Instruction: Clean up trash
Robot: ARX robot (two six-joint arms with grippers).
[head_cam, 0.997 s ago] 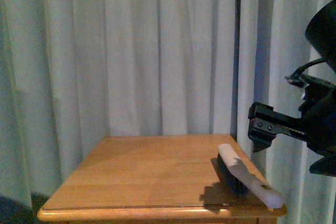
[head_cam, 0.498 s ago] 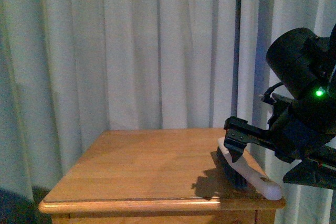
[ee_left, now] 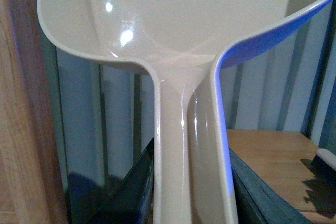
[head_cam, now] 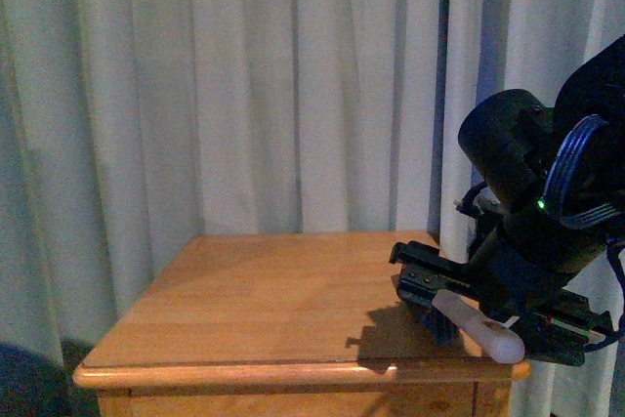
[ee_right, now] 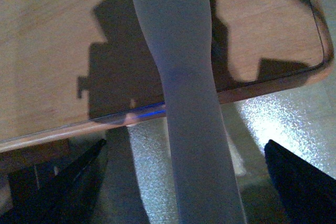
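Over the last second the right end effector [head_cam: 420, 285] has been dropping from the mid right of the front view to the lower right, and it is now hovering right over the brush [head_cam: 488, 336] lying along the right edge of the counter [head_cam: 264, 300]. In the right wrist view its jaws are standing spread, one on each side of the pale handle and not yet touching it, so a grasp looks to be coming next. The left end effector [ee_left: 194, 192] is pinching the stem of a cream dustpan [ee_left: 173, 129], which is filling its view. The trash is not showing in any view, so I am judging that sweeping is still some way off.
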